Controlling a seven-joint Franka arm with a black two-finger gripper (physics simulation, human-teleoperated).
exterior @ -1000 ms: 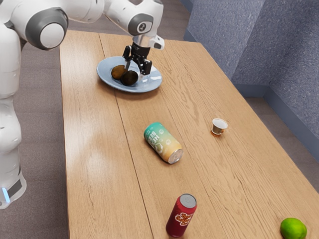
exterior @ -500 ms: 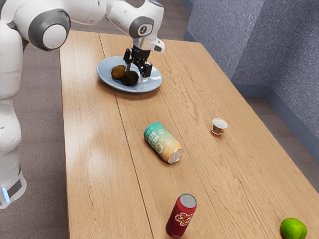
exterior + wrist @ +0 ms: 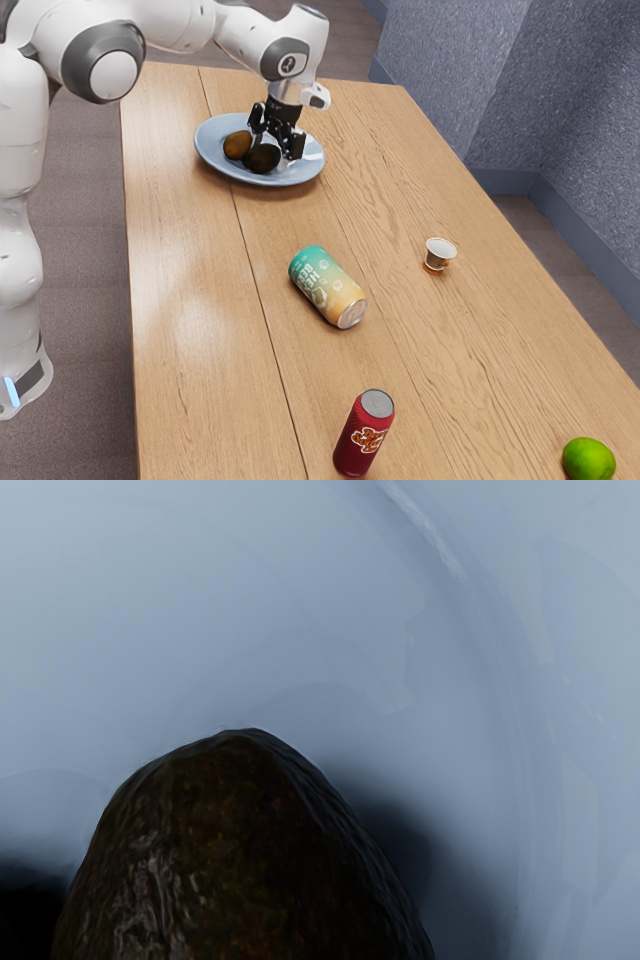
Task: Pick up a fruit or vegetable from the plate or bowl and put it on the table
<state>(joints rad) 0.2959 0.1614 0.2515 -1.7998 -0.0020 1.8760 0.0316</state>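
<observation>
The gripper (image 3: 268, 151) was down at the plate (image 3: 305, 171), its jaws standing wide, one on either side of the dark avocado (image 3: 262, 158), with no clear hold on it. The step seemed to be the grasp: it called for centring on the avocado's fattest part, keeping the tips just off the plate, and closing slowly and evenly, since a pinch near the taper could squirt it out. The avocado lay on its side, its long axis roughly level and its rounded, narrower end pointing out from under the hand towards bare plate; its exact bearing against the table's edges I couldn't tell. Just beside it lay a brown fruit (image 3: 237, 145), which a careless jaw might knock. The plate sat near the table's (image 3: 200, 300) far edge. Nearer the middle was a can (image 3: 328, 287) on its side, with a cup (image 3: 440, 254) towards the long edge on the exterior view's right. A red can (image 3: 364, 432) and a lime (image 3: 588, 460) were farther from the plate.
</observation>
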